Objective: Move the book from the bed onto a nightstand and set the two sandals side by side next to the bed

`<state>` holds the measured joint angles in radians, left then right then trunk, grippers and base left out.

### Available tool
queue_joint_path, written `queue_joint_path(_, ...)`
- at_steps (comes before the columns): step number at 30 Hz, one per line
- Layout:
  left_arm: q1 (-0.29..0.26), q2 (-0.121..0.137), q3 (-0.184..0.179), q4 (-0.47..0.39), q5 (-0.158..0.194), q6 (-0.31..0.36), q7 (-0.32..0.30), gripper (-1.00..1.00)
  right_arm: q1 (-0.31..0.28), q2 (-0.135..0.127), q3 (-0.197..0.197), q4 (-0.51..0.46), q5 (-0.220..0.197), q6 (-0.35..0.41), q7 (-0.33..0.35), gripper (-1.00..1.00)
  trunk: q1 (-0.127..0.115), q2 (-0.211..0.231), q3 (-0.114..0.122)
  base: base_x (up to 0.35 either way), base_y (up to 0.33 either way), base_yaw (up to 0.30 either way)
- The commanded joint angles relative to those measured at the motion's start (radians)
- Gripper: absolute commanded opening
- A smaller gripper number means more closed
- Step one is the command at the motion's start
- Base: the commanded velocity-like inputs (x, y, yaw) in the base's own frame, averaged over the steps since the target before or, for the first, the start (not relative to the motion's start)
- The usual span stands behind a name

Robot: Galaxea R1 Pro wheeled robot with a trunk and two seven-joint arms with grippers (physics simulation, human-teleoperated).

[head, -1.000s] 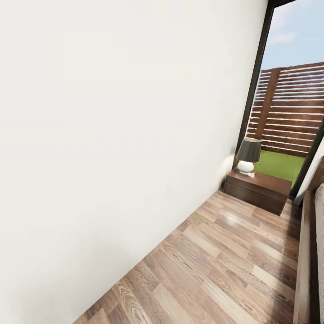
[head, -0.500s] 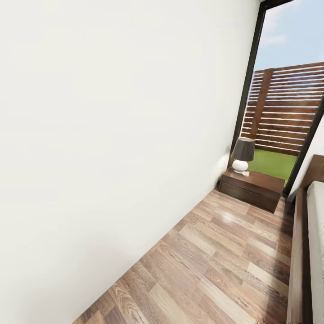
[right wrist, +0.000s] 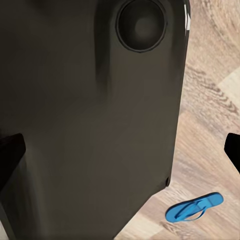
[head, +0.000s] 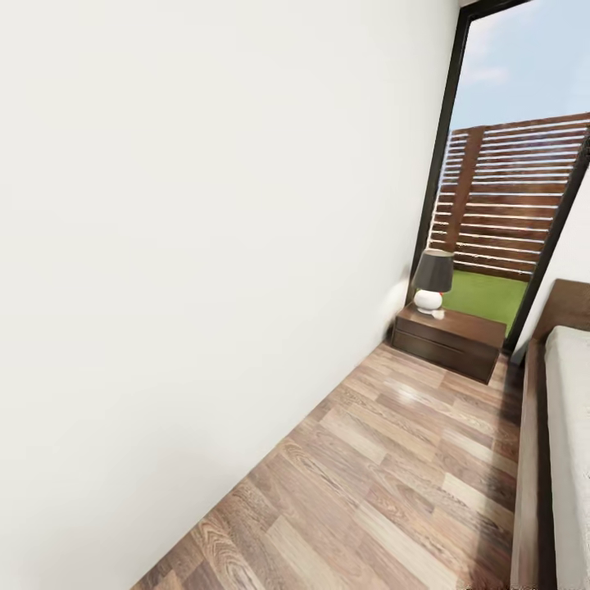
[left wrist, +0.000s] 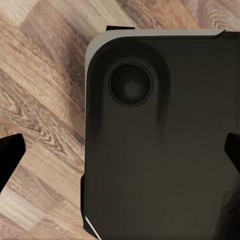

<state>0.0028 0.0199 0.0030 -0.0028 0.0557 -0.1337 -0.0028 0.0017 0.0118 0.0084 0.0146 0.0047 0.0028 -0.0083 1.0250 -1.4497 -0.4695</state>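
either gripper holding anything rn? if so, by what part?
Nothing held. Both wrist views show the fingertips spread wide with nothing between them: left gripper, right gripper. One blue sandal lies on the floor, ungrasped.

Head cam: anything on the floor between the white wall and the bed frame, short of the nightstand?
Nothing; in the head view bare wood floor runs from wall to bed, up to the nightstand.

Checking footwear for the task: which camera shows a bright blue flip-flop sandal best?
The right wrist view: the bright blue flip-flop sandal lies whole on the wood-plank floor. The head view and left wrist view give nothing of it.
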Motion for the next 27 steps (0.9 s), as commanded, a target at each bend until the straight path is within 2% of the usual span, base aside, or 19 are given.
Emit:
queue_joint_path(1, 0.000, 0.000, -0.001, 0.000, 0.006, -0.003, 0.000, 1.00, 0.000, 0.000, 0.001, 0.000, 0.000, 0.000, -0.001, 1.00, 0.000, 0.000, 0.000, 0.000, 0.000, -0.086)
queue_joint_path(27, 0.000, 0.000, -0.001, 0.000, 0.006, -0.003, 0.000, 1.00, 0.000, 0.000, 0.001, 0.001, 0.000, 0.000, -0.001, 1.00, 0.000, 0.000, 0.000, 0.000, 0.000, -0.086)
